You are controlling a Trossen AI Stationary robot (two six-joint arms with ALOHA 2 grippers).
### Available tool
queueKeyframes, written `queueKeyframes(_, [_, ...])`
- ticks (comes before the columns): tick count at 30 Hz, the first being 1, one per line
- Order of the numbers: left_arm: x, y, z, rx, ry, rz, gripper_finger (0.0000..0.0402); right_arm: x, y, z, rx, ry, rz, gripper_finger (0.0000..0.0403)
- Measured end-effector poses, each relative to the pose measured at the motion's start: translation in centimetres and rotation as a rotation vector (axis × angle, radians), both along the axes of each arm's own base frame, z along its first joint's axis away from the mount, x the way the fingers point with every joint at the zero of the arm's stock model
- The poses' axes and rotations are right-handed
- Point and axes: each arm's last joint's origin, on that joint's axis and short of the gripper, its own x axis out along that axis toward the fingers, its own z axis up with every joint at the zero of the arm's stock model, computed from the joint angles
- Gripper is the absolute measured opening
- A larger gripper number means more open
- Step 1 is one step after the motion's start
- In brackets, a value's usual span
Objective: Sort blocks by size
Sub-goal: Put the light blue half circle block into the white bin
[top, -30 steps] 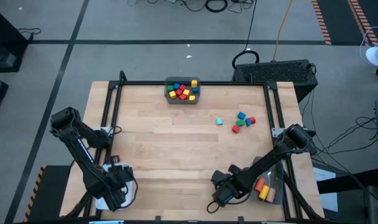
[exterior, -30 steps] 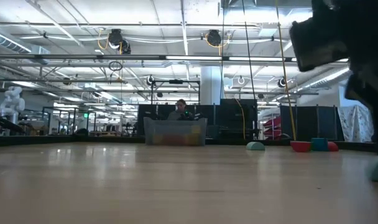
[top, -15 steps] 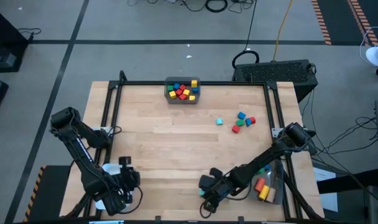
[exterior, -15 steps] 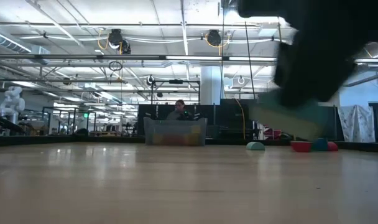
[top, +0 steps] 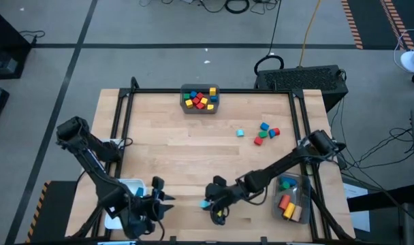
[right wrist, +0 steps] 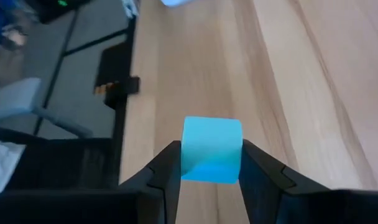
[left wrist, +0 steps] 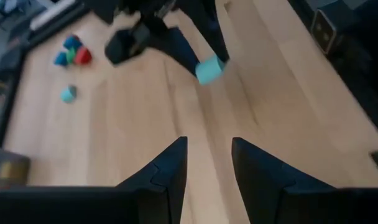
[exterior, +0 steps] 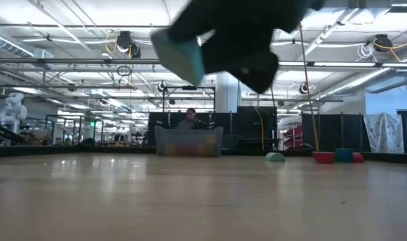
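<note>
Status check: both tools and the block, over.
Right tool shut on cyan block, carried above the table near front edge. Left tool open, empty, facing it. Nothing between them.

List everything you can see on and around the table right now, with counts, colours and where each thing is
Cyan block: one, held in the right gripper, above the table's near middle.
Loose blocks: about five, one cyan apart, then blue, red and green clustered, on the table's far right.
Grey bin: one, far edge middle, filled with red, yellow, blue and orange blocks.
Clear bin: one, near right corner, holding orange, red, cyan and yellow pieces.
White bin: one, near left corner, something blue inside.
Table: one, light wood, black frame.
Person: one, far behind the table.
Right gripper: shut on the cyan block.
Left gripper: open, empty, near left.
</note>
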Motion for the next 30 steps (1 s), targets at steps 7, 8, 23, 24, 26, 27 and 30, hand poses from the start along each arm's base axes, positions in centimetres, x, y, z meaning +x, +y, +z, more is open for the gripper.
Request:
queueKeyframes(7, [1.5, 0.9, -0.1, 0.099, -0.024, -0.071, 0.0132, 1.6, -1.7, 1.0, 0.025, -0.126, 0.088, 0.0116])
queueKeyframes(8, [1.7, 1.0, -0.3, 0.122, -0.025, -0.088, 0.0135, 1.7, -1.9, 1.1, 0.025, -0.133, 0.095, 0.0116])
queueKeyframes(23, [5.1, 2.3, -2.6, 0.198, 0.02, -0.174, 0.0208, 2.8, -4.2, 1.4, 0.023, -0.176, 0.101, 0.0116])
queueKeyframes(24, [5.3, 2.3, -2.8, 0.208, 0.023, -0.183, 0.0208, 2.9, -4.3, 1.5, 0.023, -0.181, 0.102, 0.0116])
queueKeyframes(26, [5.7, 2.3, -3.1, 0.224, 0.02, -0.195, 0.0208, 2.9, -4.3, 1.6, 0.026, -0.191, 0.119, 0.0116])
queueKeyframes(27, [6.0, 2.3, -3.1, 0.225, 0.005, -0.204, 0.0208, 2.9, -4.3, 1.6, 0.027, -0.199, 0.125, 0.0116])
queueKeyframes(30, [6.7, 2.2, -3.3, 0.243, -0.009, -0.242, 0.0208, 3.0, -4.2, 1.8, 0.03, -0.216, 0.128, 0.0116])
